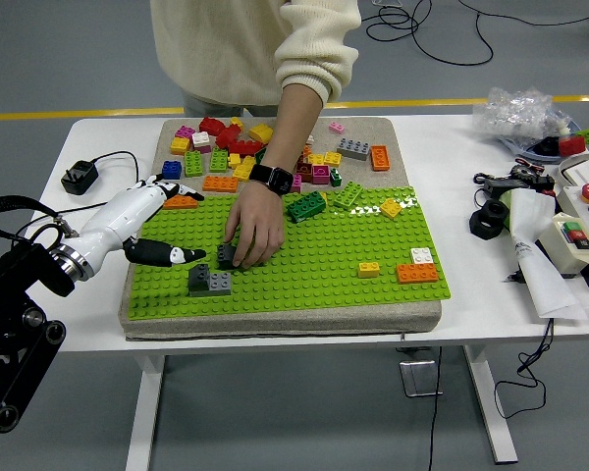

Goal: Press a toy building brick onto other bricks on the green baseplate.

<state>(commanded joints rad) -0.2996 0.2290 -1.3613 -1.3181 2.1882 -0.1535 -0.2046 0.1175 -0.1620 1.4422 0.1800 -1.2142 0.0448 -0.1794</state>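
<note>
Robot hand (162, 231) spread, holding nothing | person's hand (252, 231) covers dark grey brick (225, 257) | you wait, then press squarely onto grey bricks (210, 282).

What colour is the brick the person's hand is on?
Dark grey; the brick shows under the person's hand on the green baseplate, head view.

No legible text, label, brand, number or sign appears on any item near the green baseplate (304, 250).
</note>
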